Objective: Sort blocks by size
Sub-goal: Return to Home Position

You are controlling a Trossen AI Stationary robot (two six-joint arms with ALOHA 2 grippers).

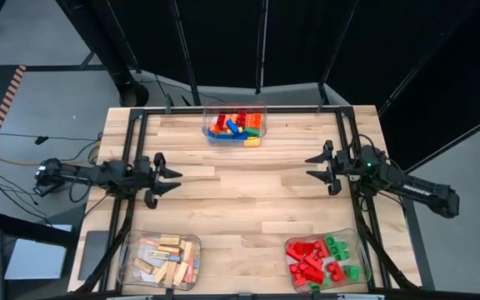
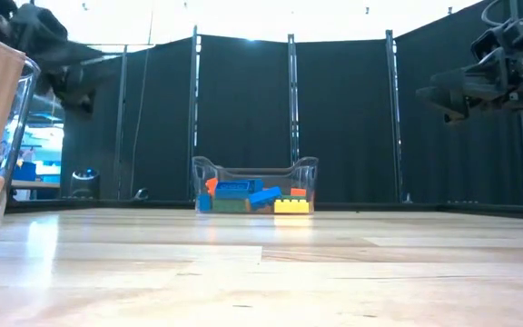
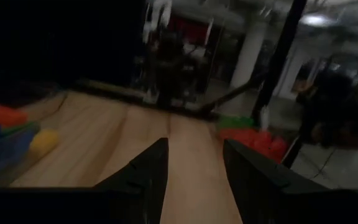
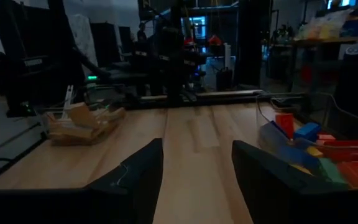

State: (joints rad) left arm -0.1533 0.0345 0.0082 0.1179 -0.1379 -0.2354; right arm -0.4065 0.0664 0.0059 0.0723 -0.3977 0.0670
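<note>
High view, binned blocks (image 1: 233, 127), long axes mixed

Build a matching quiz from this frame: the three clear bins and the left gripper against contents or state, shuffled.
Column 1
1. far-centre clear bin
2. near-left clear bin
3. near-right clear bin
4. left gripper

Column 2
A. red and green studded bricks
B. open, empty, above the table on its left side
C. pale wooden bars
D. blue, orange, red and yellow bricks

Pairs: 1-D, 2-C, 3-A, 4-B. The right gripper is likewise open, on the right side.
</note>
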